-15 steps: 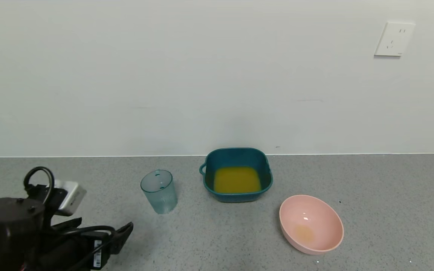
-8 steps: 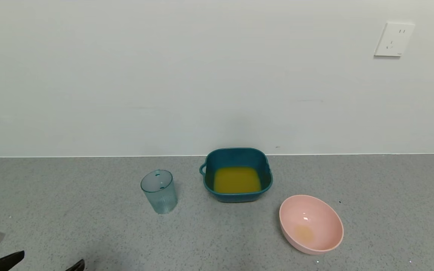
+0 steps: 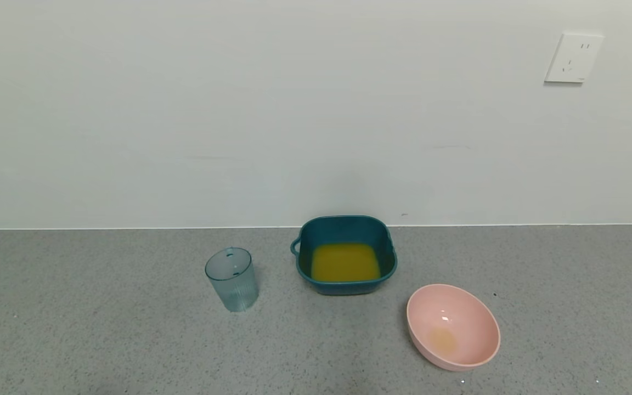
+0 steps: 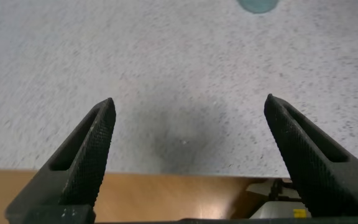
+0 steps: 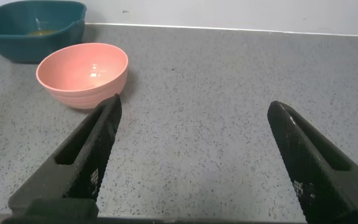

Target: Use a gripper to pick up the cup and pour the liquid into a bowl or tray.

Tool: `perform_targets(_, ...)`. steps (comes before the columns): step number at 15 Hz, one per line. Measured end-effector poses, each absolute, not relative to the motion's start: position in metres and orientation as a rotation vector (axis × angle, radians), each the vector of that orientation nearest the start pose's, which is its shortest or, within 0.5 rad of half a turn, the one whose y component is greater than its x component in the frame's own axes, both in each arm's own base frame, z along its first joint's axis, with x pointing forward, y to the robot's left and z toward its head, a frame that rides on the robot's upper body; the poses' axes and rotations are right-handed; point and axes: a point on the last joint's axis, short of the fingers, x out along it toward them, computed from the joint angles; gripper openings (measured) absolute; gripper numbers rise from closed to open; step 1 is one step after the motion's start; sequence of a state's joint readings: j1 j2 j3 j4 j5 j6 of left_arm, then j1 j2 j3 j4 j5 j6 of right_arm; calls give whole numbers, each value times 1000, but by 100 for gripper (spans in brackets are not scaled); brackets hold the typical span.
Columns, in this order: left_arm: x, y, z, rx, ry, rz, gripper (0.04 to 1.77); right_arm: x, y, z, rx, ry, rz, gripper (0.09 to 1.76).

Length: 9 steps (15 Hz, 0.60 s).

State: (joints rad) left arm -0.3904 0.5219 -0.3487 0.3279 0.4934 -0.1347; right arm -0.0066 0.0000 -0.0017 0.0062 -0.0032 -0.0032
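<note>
The pale blue-green ribbed cup (image 3: 231,278) stands upright and empty on the grey counter, left of the dark teal basin (image 3: 345,224). The basin holds orange-yellow liquid (image 3: 345,262). Neither gripper shows in the head view. My left gripper (image 4: 188,107) is open and empty over the counter's near edge, with the cup's base (image 4: 258,5) far ahead of it. My right gripper (image 5: 194,106) is open and empty well above the counter, with the basin (image 5: 33,25) far off.
A round pink bowl (image 3: 453,325) with a faint orange smear sits right of the basin, and shows in the right wrist view (image 5: 82,73). A white wall with a socket (image 3: 573,57) backs the counter. Wood floor (image 4: 135,196) lies beyond the counter's edge.
My left arm has drawn back down and to the left, out of the head view. The cup, basin and pink bowl have not moved.
</note>
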Motion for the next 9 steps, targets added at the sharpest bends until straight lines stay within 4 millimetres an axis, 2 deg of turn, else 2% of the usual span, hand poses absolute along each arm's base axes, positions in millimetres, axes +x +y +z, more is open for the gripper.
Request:
perform_targets(4, -4, 11, 142, 128, 405, 279, 172, -23, 0, 75, -3, 4, -10, 171)
perform_targets(9, -26, 4, 133, 120, 319, 214, 172, -23, 0, 75, -2, 4, -9, 171)
